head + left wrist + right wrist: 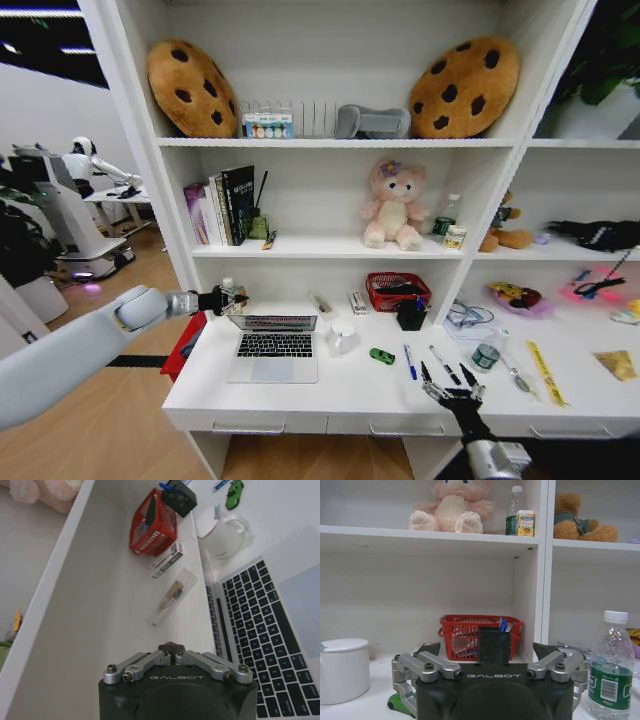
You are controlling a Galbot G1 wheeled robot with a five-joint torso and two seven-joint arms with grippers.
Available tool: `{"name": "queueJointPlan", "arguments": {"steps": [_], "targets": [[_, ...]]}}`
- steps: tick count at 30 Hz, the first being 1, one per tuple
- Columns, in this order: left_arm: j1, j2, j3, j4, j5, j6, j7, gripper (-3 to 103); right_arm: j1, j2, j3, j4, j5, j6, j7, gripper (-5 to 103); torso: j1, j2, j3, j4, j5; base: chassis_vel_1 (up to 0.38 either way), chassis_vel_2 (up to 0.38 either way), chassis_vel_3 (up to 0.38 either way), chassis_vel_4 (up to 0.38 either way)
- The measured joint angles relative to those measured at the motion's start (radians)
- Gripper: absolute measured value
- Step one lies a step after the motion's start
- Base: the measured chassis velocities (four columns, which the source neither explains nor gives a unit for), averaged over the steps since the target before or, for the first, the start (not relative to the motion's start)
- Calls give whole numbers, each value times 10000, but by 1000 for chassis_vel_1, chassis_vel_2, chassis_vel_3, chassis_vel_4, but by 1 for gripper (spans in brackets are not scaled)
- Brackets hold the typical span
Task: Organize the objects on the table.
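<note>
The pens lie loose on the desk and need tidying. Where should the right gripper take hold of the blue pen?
Grip the blue pen across its mid-barrel, coming straight down from above. It lies flat on the table, running roughly front to back, so the right gripper probably needs its fingers set crosswise to it.

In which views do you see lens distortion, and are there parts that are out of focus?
Head view: wide-angle bending, the tall white shelving leans outward at the edges. Left wrist view: the open silver laptop is sharp, the closed left gripper near the lens is softer. Right wrist view: the red mesh basket is clear, the open right gripper slightly soft.
</note>
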Motion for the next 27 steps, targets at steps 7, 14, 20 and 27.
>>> {"name": "queueJointPlan", "arguments": {"steps": [7, 14, 20, 27], "targets": [[-137, 108, 553, -116, 326, -568, 1642, 0, -111, 37, 216, -88, 136, 121, -108, 100, 0, 0, 0, 3, -2, 0, 0, 0, 0], [763, 574, 89, -870, 924, -826, 2277, 0, -133, 53, 281, -117, 167, 180, -143, 100, 0, 0, 0, 3, -1, 0, 0, 0, 0], [3872, 956, -1860, -1779, 1525, -738, 2019, 0, -196, 69, 350, -101, 176, 232, -150, 100, 0, 0, 0, 5, -5, 0, 0, 0, 0], [7312, 1520, -5605, -1652, 201, -275, -398, 0, -413, 132, 446, 41, 345, 230, -84, 100, -1, 1, -2, 3, 1, 0, 0, 0, 0]]}}
